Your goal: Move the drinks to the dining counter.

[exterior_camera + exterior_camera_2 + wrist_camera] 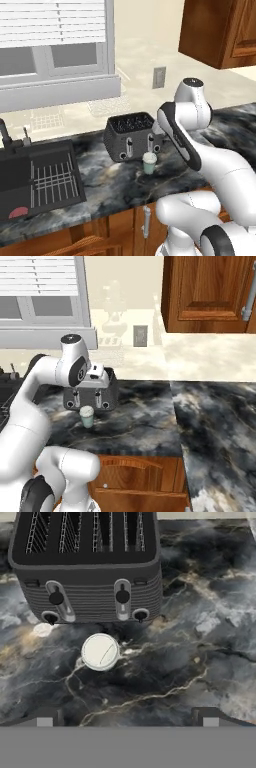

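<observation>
One of the drinks, a pale green paper cup (149,163) with a white lid, stands upright on the black marble counter just in front of the dark grey toaster (131,135). From the right base it is the same cup (87,417), below the toaster's (107,397) front. In the hand view I look straight down on the cup's round lid (100,652). My gripper (127,719) hangs open and empty well above the counter, with the cup ahead of it and a little left of its middle. The white hand (97,377) hovers in front of the toaster. The dining counter is out of view.
A dark sink (35,180) with a wire rack is set into the counter at the left, under the window. Wooden wall cabinets (210,296) hang at the upper right. The marble top (215,431) turns a corner and runs on to the right.
</observation>
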Motion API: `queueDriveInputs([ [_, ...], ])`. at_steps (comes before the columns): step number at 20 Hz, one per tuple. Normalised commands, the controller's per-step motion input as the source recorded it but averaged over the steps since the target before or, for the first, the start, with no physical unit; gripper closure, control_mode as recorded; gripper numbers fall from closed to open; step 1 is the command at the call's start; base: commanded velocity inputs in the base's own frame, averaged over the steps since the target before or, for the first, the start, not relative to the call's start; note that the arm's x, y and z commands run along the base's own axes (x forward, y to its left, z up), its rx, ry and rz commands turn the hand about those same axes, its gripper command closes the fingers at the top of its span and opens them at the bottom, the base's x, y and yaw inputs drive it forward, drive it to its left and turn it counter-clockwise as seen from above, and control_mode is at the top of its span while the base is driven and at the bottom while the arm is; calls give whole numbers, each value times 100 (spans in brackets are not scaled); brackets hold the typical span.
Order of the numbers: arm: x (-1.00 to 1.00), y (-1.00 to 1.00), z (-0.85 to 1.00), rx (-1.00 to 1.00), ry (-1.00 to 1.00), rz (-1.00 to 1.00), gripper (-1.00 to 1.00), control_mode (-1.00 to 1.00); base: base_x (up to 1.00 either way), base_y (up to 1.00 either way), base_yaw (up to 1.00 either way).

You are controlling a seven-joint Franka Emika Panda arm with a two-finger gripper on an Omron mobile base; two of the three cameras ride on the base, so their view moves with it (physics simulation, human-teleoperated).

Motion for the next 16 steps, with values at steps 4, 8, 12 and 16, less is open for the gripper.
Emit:
queueDriveInputs([
  [4, 44, -14, -17, 0, 0, 14, -100, -100, 0, 0, 0],
  [8, 12, -4, -13, 0, 0, 5, -100, -100, 0, 0, 0],
  [12, 1, 7, -8, 1, 0, 2, -100, -100, 0, 0, 0],
  [16, 0, 29, -26, 2, 0, -5, -100, -100, 0, 0, 0],
])
